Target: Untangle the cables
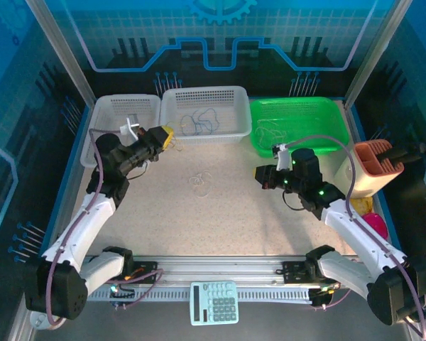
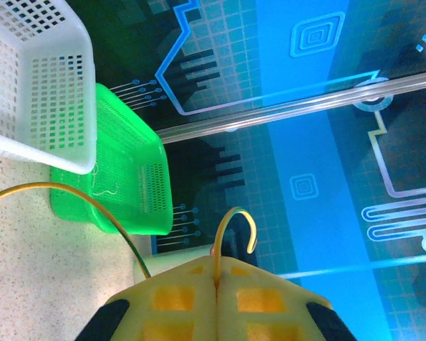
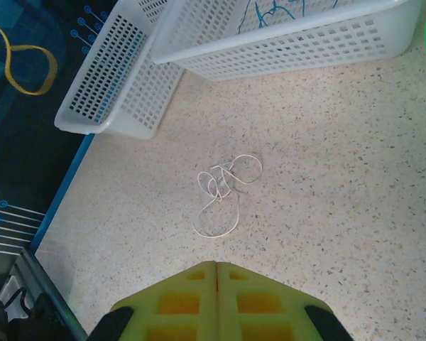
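Judging by how things lie, the sorting looks more than half done. A blue cable (image 1: 201, 122) lies loose in the middle white basket (image 1: 206, 91) at twelve o'clock on the table. A pale cable (image 1: 268, 129) rests in the green basket (image 1: 291, 101) at one o'clock.

The left gripper (image 1: 167, 135), at ten o'clock beside the white baskets, has its pads pressed together on a yellow-tan cable (image 2: 240, 217). That cable curls out above the seam while another strand arcs off to the left; it is clear of the others but not yet set down.

One white cable (image 3: 224, 190) lies alone at the table's centre, looped over itself, and seems left to be dealt with. The right gripper (image 3: 216, 273), at three o'clock of that cable, is pressed together on nothing.

Some things are hard to make out:
- whether the white cable's crossings form a true knot;
- what lies in the smaller white basket (image 1: 124, 98) at eleven o'clock, partly covered by the left arm;
- how much yellow-tan cable hangs beyond the pads.
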`<move>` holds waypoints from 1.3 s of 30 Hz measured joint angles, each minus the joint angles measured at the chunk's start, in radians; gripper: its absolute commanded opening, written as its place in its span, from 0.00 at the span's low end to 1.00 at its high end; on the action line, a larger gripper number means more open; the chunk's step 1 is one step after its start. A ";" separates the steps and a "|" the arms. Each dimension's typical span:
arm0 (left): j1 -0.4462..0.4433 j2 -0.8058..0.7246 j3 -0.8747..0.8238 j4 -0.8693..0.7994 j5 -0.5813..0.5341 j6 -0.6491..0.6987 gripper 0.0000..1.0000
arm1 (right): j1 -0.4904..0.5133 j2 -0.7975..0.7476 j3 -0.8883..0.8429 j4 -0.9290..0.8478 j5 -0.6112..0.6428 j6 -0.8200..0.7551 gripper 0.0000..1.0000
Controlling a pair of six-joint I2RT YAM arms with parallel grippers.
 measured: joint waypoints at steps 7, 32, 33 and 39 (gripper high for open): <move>0.000 0.003 0.014 -0.012 0.029 0.021 0.00 | 0.042 0.058 0.052 0.009 -0.043 -0.003 0.56; -0.004 0.034 0.126 0.004 0.158 -0.026 0.00 | 0.251 0.422 0.440 0.193 -0.144 -0.167 0.84; -0.006 0.034 0.126 0.004 0.158 -0.030 0.00 | 0.254 0.441 0.453 0.203 -0.147 -0.167 0.84; -0.016 0.034 0.126 0.004 0.158 -0.032 0.00 | 0.275 0.555 0.515 0.269 -0.167 -0.144 0.82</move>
